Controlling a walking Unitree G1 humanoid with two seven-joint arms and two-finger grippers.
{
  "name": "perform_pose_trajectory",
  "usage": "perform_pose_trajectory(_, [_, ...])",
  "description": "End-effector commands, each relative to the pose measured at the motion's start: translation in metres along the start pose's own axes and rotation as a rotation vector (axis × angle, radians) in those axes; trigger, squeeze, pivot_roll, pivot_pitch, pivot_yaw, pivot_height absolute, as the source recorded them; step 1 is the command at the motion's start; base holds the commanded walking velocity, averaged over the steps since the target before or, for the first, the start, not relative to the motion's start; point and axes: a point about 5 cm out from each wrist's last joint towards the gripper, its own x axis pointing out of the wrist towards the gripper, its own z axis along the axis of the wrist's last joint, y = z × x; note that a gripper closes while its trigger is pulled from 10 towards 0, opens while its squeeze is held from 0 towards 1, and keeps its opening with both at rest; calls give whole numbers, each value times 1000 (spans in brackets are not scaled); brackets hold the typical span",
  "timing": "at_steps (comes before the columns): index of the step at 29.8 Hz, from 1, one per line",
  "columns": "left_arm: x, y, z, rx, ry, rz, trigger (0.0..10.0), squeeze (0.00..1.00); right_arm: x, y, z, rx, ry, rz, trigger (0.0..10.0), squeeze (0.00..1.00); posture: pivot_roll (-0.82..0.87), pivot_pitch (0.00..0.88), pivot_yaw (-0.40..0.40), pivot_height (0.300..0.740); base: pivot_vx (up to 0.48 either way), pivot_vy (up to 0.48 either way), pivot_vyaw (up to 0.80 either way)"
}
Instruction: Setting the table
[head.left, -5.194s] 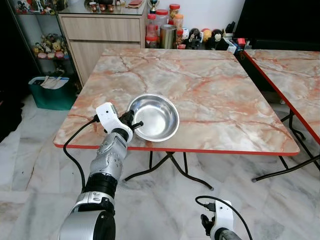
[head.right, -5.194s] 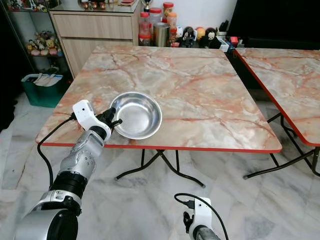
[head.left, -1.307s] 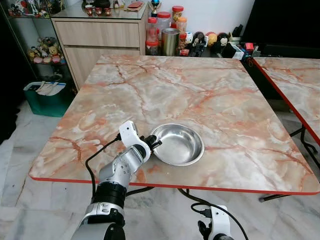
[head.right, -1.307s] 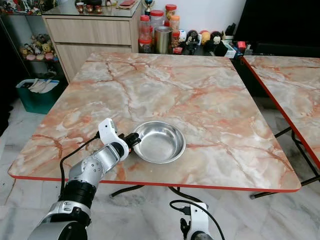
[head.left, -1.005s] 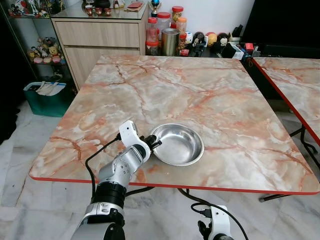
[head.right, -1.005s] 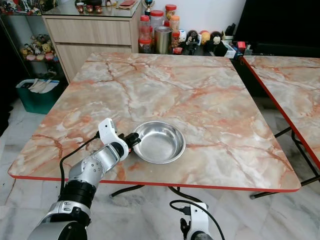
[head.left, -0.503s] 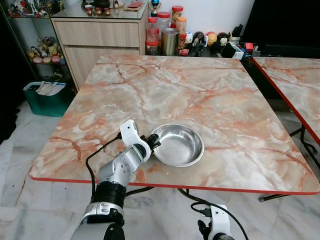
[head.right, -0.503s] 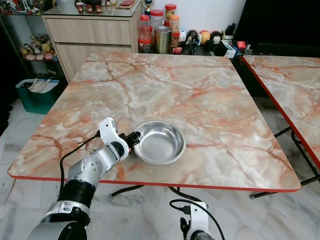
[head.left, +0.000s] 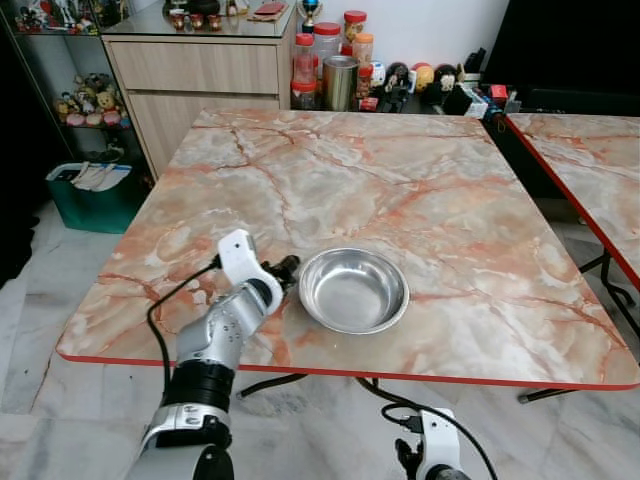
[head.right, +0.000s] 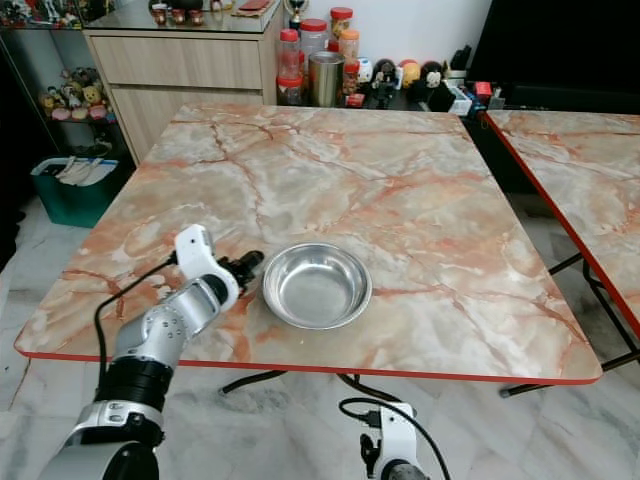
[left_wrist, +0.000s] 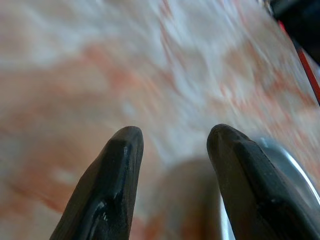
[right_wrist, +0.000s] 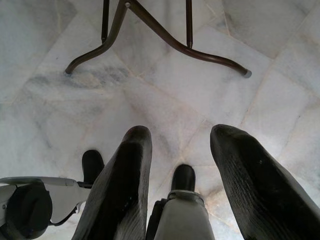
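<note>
**Clerk:** Since half a second ago, what has changed?

**Robot:** Left gripper has let go of the bowl and drawn back; its fingers are spread with nothing between them. Bowl has stayed where it was.

**Clerk:** Nearest items first.

**Robot:** Item one: right gripper, hanging low by my side, fingers parted, nothing held. Under it, grey marble floor and the dark legs of the table.

**Clerk:** Next.

**Robot:** Item two: my left arm, silver, reaching over the table's near red edge. Its gripper hovers just beside the bowl's left rim, apart from it. In the wrist view the rim shows beside one fingertip.

**Clerk:** The bowl itself?

**Robot:** Item three: bowl, steel, round, upright, empty. It sits on the table, pink marble-patterned, in the near half and a little left of centre.

**Clerk:** Further out?

**Robot:** Item four: second table, same top, to my right. Item five: green bin on the floor to my left. Item six: wooden cabinet beyond the far edge, and beside it red-lidded jars and a steel canister.
</note>
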Motion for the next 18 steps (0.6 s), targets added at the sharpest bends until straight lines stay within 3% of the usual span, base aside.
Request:
perform_pose_trajectory(1, [-3, 5, 15, 17, -85, 26, 10000, 0, 0, -1, 2, -7, 1, 0, 10000, 0, 48, 0, -45, 740, 0, 0, 0])
perform_pose_trajectory(2, [-6, 16, 35, 54, -183, 84, 10000, 0, 0, 0, 2, -7, 1, 1, 10000, 0, 50, 0, -45, 740, 0, 0, 0])
perform_pose_trajectory(6, [-8, 20, 43, 70, -223, 109, 10000, 0, 0, 0, 2, -7, 0, 1, 10000, 0, 50, 0, -45, 740, 0, 0, 0])
perform_pose_trajectory(8, [-18, 44, 83, 117, -385, 218, 10000, 0, 1, 0, 2, -8, 1, 3, 10000, 0, 55, 0, -47, 740, 0, 0, 0])
perform_pose_trajectory(9, [-18, 44, 83, 117, -385, 218, 10000, 0, 1, 0, 2, -8, 1, 3, 10000, 0, 55, 0, -47, 740, 0, 0, 0])
perform_pose_trajectory(10, [-35, 71, 119, 203, -522, 346, 10000, 0, 1, 0, 2, -7, 1, 4, 10000, 0, 55, 0, -47, 740, 0, 0, 0])
perform_pose_trajectory(14, [-50, 96, 139, 253, -592, 452, 10000, 0, 1, 1, 2, -6, 2, 4, 10000, 0, 58, 0, -44, 740, 0, 0, 0])
perform_pose_trajectory(17, [-81, 145, 158, 314, -649, 670, 10000, 0, 0, 2, 0, -3, 5, 6, 10000, 0, 59, 0, -41, 740, 0, 0, 0])
perform_pose_trajectory(18, [-89, 155, 160, 340, -654, 720, 10000, 0, 0, 2, 0, -2, 5, 6, 10000, 0, 59, 0, -41, 740, 0, 0, 0])
